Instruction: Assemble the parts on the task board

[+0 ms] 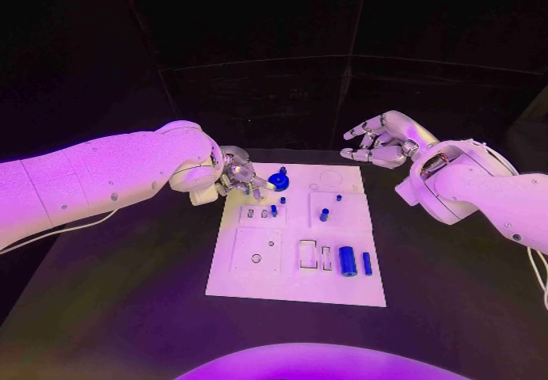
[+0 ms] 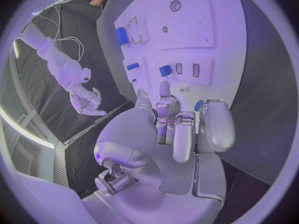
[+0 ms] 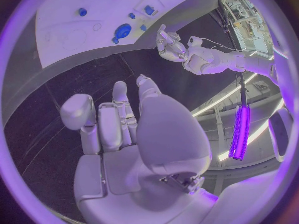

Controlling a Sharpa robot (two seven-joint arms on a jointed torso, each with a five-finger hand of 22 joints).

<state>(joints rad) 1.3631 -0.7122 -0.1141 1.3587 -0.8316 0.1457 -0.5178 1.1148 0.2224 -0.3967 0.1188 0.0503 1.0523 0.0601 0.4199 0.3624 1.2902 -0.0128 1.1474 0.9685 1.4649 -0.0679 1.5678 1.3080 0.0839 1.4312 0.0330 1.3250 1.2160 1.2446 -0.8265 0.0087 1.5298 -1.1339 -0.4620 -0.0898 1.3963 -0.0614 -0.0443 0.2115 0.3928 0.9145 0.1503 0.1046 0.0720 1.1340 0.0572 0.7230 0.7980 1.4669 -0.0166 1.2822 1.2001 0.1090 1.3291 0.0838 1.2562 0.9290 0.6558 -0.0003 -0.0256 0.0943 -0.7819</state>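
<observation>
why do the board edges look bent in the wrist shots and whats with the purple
Both wrist views are fisheye, so the task board curves there but stays straight in the head view. Magenta light washes all three views, brightest on the left arm; the head view's background is nearly black.

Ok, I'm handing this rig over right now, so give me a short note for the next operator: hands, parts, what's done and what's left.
Left hand: at the task board's far left corner, fingertips beside the round blue part; whether it grips anything cannot be told.
Right hand: open, off the board over the black table, holding nothing.
Parts: two blue cylinders lie near the front right, a small peg stands mid-board, and one small piece sits at the left slots.
Done: cannot judge.
Left: the loose cylinders, at least.
</observation>
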